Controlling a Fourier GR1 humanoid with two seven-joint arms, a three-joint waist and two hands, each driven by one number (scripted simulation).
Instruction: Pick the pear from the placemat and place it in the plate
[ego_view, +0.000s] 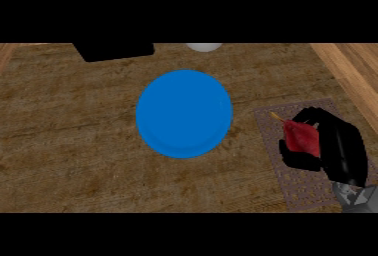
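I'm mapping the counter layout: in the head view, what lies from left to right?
black object → blue plate → placemat → red pear → right hand, curled round the pear

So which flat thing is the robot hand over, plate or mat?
The patterned placemat at right: the robot hand curls round the red pear there. The blue plate lies apart.
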